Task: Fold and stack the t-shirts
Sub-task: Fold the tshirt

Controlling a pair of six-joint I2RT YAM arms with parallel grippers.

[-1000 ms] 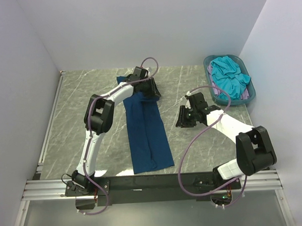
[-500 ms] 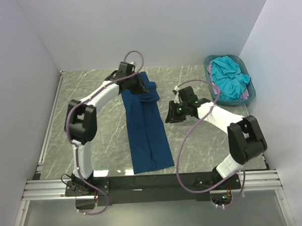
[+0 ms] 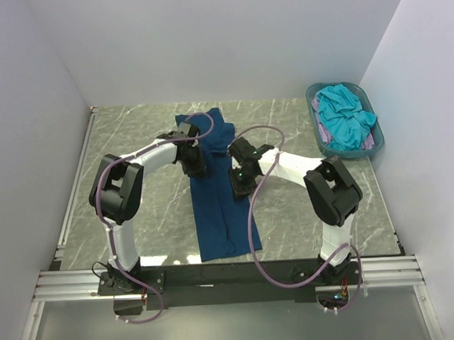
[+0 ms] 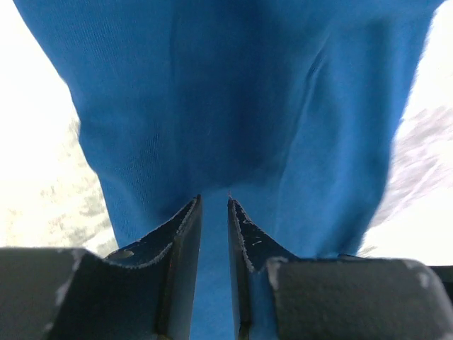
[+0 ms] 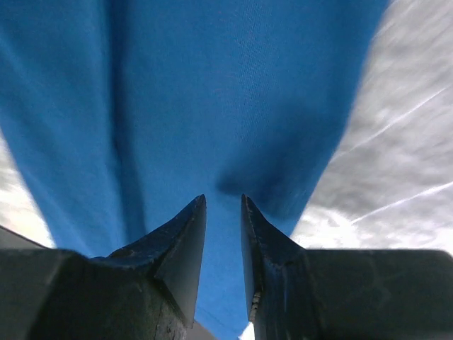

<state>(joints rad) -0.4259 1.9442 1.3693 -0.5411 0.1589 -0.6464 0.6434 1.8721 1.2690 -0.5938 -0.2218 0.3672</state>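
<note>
From the overhead view I have the dark navy short-sleeved cloth t-shirt (image 3: 222, 215) lying as a long narrow strip between my two claws. The left claw (image 3: 195, 162) sits on its left edge and the right claw (image 3: 240, 181) on its right edge, a little nearer the arm bases. Through the left wrist camera the left claw (image 4: 214, 205) is narrowed down to a thin slit with its tips over the cloth. Blue fabric fills the slit and spreads away ahead of the fingers (image 4: 185, 237), and pale table shows to either side. The right claw (image 5: 223, 202) is narrowed the same way, and the shirt puckers into a dark fold just ahead of its tips. Grey marble-patterned tabletop (image 5: 396, 142) shows off to its right. I read both claws as moving over the navy shirt. Well off to the right of the right claw and further back stands a teal plastic basket (image 3: 309, 98). It holds a crumpled turquoise tee (image 3: 344, 114) with a pale lilac tee (image 3: 327, 139) showing beneath it.
</note>
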